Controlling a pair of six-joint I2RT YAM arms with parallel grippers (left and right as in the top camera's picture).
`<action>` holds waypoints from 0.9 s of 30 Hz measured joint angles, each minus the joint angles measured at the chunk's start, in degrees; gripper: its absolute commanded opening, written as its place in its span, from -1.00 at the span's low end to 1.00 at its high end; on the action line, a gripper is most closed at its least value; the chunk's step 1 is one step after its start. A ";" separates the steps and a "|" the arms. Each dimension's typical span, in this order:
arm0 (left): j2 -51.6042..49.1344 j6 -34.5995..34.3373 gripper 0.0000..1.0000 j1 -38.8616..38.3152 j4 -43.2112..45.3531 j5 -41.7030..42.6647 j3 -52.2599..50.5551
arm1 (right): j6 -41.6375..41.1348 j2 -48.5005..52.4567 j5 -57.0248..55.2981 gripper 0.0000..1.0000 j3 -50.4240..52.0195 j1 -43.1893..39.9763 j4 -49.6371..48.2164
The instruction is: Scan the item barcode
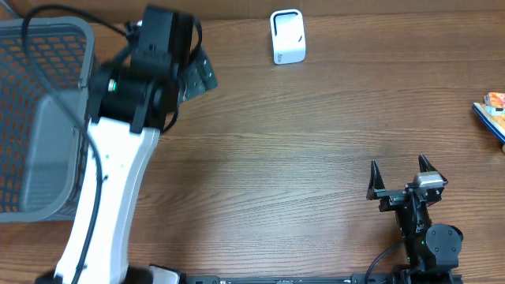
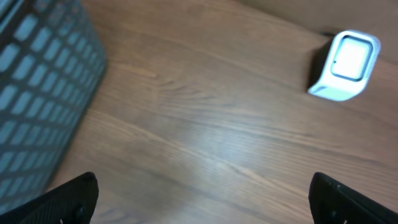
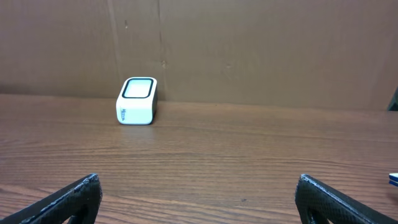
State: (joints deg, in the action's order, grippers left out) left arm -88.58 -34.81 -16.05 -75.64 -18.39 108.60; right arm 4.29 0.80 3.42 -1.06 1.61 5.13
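Tabletop (image 1: 300, 158): basket (image 1: 47, 47) at left edge, scanner (image 1: 286, 36) rear, item (image 1: 492, 112) at right edge

White link, black joints and black cable on the left arm (image 1: 110, 189); right arm (image 1: 427, 233) black, perhaps silver-capped

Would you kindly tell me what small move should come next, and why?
Probably draw the left gripper back toward the front of the table, beside the basket: its jaws stand open and empty, the colourful packet at the right edge of the overhead view lies nearest the right gripper, and nothing is before the scanner.
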 measured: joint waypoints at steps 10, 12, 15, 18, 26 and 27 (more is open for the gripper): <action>20.90 9.05 1.00 0.50 35.32 2.97 -38.84 | 0.00 -0.02 0.00 1.00 0.00 0.00 0.00; 26.93 12.90 1.00 0.87 42.56 5.31 -46.82 | 0.00 0.00 0.00 1.00 0.00 -0.02 -0.02; 36.33 18.56 0.99 2.56 49.86 10.49 -57.37 | 0.02 -0.02 -0.02 1.00 0.00 -0.02 0.00; 45.81 23.63 1.00 5.99 55.65 16.24 -66.95 | 0.02 0.00 -0.02 1.00 0.00 0.00 -0.07; 66.42 32.70 1.00 12.74 59.19 24.98 -84.96 | 0.00 0.00 0.00 1.00 0.00 0.00 0.04; 67.63 33.35 1.00 12.79 59.41 25.31 -86.58 | 0.00 0.00 0.00 1.00 0.00 -0.02 -0.02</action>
State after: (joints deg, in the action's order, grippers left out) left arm -20.95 -1.45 -3.27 -16.23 6.92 22.02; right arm 4.29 0.80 3.42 -1.06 1.58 5.10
